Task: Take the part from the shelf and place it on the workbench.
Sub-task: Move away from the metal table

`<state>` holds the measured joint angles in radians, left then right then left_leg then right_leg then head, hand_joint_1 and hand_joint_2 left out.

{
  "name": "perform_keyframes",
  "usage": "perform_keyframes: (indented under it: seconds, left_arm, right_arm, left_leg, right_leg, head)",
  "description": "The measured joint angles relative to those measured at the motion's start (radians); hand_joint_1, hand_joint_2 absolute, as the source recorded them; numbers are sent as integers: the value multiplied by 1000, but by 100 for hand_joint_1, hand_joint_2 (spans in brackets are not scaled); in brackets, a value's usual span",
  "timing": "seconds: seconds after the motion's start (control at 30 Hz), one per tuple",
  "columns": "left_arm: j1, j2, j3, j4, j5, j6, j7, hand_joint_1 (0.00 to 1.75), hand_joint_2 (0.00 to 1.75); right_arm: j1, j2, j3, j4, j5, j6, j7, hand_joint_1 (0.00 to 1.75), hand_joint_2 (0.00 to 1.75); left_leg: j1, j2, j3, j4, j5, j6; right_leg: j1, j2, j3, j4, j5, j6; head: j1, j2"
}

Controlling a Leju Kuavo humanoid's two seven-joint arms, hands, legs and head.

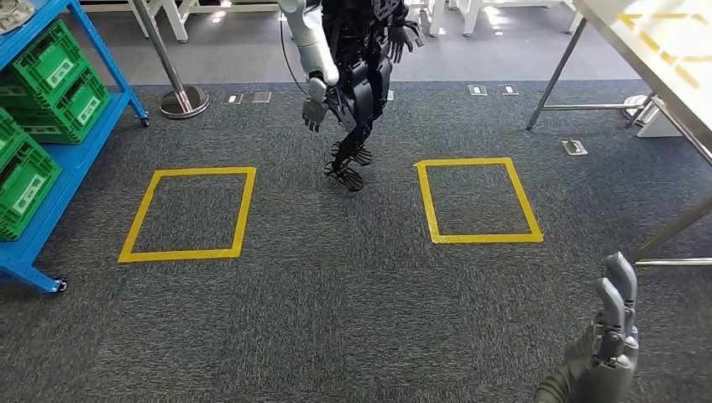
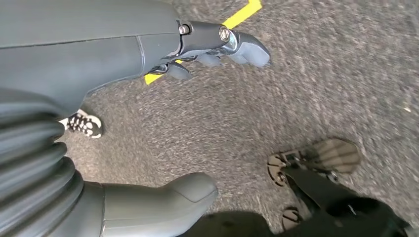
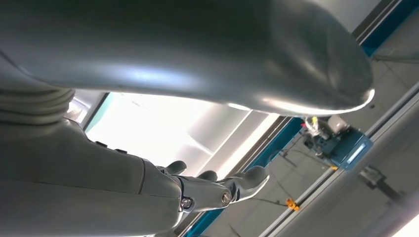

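- Part: I can't identify it for certain. A pale lump (image 1: 12, 12) on the top deck of the blue shelf (image 1: 71, 172), far left, may be it, but it is cropped by the frame edge.
- Tabletop (image 1: 663, 42), far right: the strip I can see carries yellow markings, and I can't make out a part on it.
- Right hand (image 1: 613, 336): raised at near right, fingers straight and not curled, holding nothing.
- Left hand (image 2: 123, 54): hanging over the carpet, thumb and fingers wide apart, nothing between them.
- Stage: two empty hands fit either a part still waiting on the shelf or one already set down on a stretch of tabletop outside my view. I won't call it.
- Handling, as a guess only: the lump looks irregular and small enough for one hand. Weight and stiffness are unknown. I'd wrap the fingers around its thickest section, not pinch an edge, and assume it may be slippery.
- Counts:
  - 1 shelf
  - 4 green crates (image 1: 50, 63) on it, some cut off by the frame
  - 2 yellow tape squares (image 1: 186, 171) on the floor
  - 1 other robot (image 1: 353, 75) standing far centre
  - 1 post with a round base (image 1: 185, 101)
  - 1 shoe (image 2: 83, 123) of a person near my left side
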<state>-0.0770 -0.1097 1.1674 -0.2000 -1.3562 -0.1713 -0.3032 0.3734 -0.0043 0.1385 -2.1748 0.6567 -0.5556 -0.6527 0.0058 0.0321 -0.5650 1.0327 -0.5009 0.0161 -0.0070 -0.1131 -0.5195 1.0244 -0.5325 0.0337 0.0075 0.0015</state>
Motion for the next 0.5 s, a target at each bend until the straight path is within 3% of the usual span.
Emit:
perform_keyframes:
  seconds: [0.03,0.1,0.17,0.2,0.23,0.27,0.33,0.4,0.47,0.5]
  left_arm:
    - [0,0,0,0,-1,0,0,0,175]
    - [-3,1,-2,-1,-2,0,0,0,175]
    - [-6,1,-4,-1,-3,-1,0,0,175]
    - [-5,1,-5,-1,-3,-2,0,0,175]
    - [-5,0,-6,-1,-3,-2,1,0,175]
    - [-4,0,-6,-1,-4,-3,1,0,175]
    - [-5,-1,-6,-1,-6,-3,1,0,175]
    - [-6,-1,-6,-1,-8,-3,1,0,175]
    - [-1,-1,-6,-1,-9,-3,2,0,175]
    - [1,-1,-6,-1,-9,-3,4,0,175]
  right_arm:
    - [1,0,0,-2,0,0,0,0,0]
    - [6,1,0,-4,2,0,0,0,0]
    - [11,2,0,-4,2,1,0,0,0]
    - [11,3,0,-4,3,4,0,0,0]
    - [11,4,0,-5,3,9,0,0,0]
    - [11,6,0,-5,3,14,0,0,0]
    - [10,9,0,-8,4,20,0,0,0]
    - [10,11,0,-11,3,20,0,0,0]
    - [10,12,0,-12,0,20,0,0,0]
    - [10,12,0,-12,-4,19,0,0,0]
  left_leg:
    - [3,-11,1,-3,4,6]
    - [5,-35,0,-5,8,13]
    - [5,-62,-4,-3,10,14]
    - [5,-77,-5,-2,10,14]
    - [5,-92,-5,0,11,12]
    - [6,-107,-5,1,12,10]
    - [6,-136,-8,4,14,2]
    - [8,-160,-16,3,19,-13]
    - [10,-180,-22,0,28,-30]
    - [8,-171,-29,11,26,-35]
  right_leg:
    - [-3,30,-10,28,-20,6]
    - [-5,93,-59,137,-83,13]
    - [-6,107,-114,247,-123,13]
    - [-6,108,-123,260,-116,12]
    - [-7,111,-113,234,-90,11]
    - [-8,120,-87,176,-52,8]
    - [-12,164,-29,49,-1,4]
    - [-10,189,-9,-4,8,-2]
    - [-7,169,-10,-11,13,-14]
    - [-8,156,-8,-15,16,-23]
  head:
    - [2,0]
    - [7,0]
    - [10,0]
    - [11,0]
    - [11,0]
    - [12,0]
    - [12,0]
    - [12,0]
    - [12,0]
    - [12,0]
